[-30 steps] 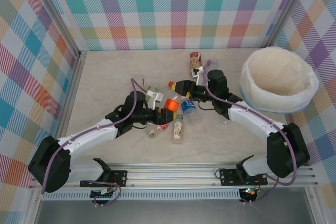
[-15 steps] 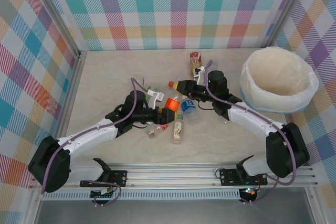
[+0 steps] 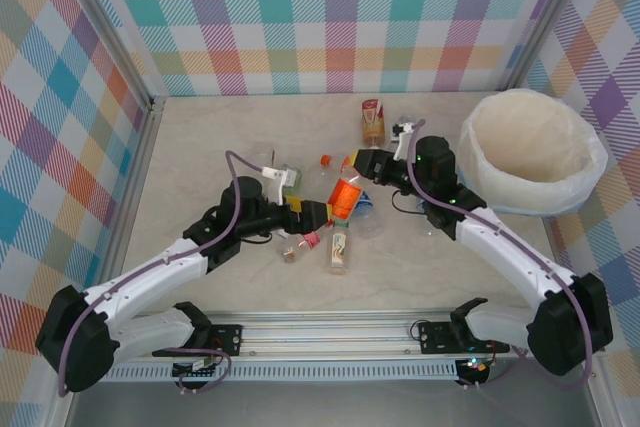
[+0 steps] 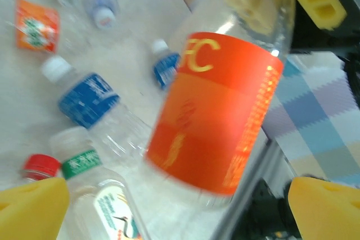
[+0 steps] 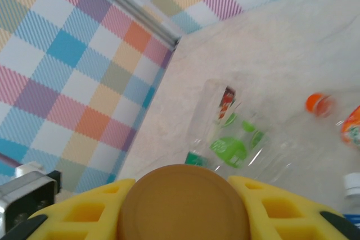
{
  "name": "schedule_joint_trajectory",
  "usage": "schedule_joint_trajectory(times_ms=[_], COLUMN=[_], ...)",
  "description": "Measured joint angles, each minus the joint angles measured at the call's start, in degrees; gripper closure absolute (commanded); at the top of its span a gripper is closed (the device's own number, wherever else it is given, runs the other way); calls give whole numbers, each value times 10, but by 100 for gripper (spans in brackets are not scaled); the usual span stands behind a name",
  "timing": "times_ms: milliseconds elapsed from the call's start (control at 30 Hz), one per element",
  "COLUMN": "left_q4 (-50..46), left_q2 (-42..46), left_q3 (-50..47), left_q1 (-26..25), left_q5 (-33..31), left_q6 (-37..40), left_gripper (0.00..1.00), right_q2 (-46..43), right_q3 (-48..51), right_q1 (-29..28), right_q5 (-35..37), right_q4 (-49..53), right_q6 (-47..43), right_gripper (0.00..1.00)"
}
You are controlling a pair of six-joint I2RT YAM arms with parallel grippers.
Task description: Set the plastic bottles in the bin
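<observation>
Left gripper (image 3: 314, 213) now stands wide open, off the orange-label bottle (image 4: 216, 111), which sits tilted over the loose bottles (image 4: 90, 100) mid-table, clamped at its cap by the right gripper (image 3: 366, 163) alone; handover looks complete, with the bin (image 3: 590, 162) at 3 o'clock.

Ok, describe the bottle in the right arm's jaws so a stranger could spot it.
From the white-lined bin on the right, follow the right arm left to its jaws. They hold a bottle by its cap. It wears a broad orange-red label, while some bottles beside it carry blue or green ones.
</observation>
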State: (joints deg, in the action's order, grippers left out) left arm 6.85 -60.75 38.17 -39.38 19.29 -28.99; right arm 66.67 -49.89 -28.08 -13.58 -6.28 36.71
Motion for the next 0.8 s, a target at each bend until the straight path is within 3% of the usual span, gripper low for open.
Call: schedule_joint_trajectory(times_ms=[267, 400, 600, 800], left_q4=[-38, -86, -147, -162], left_q2=[73, 81, 70, 64], left_q3=[-49, -48, -28, -27], left_q1=[0, 0, 0, 0], left_q5=[-207, -284, -361, -398], left_q6=[-21, -29, -29, -38], left_gripper=[0, 0, 0, 0], right_q2=[-65, -92, -109, -102], right_q3=[-85, -116, -174, -210], right_q1=[7, 42, 112, 180], right_q5=[157, 180, 260, 328], right_q4=[87, 88, 74, 39], right_q6=[-146, -178, -259, -338], right_gripper=[100, 100, 100, 100])
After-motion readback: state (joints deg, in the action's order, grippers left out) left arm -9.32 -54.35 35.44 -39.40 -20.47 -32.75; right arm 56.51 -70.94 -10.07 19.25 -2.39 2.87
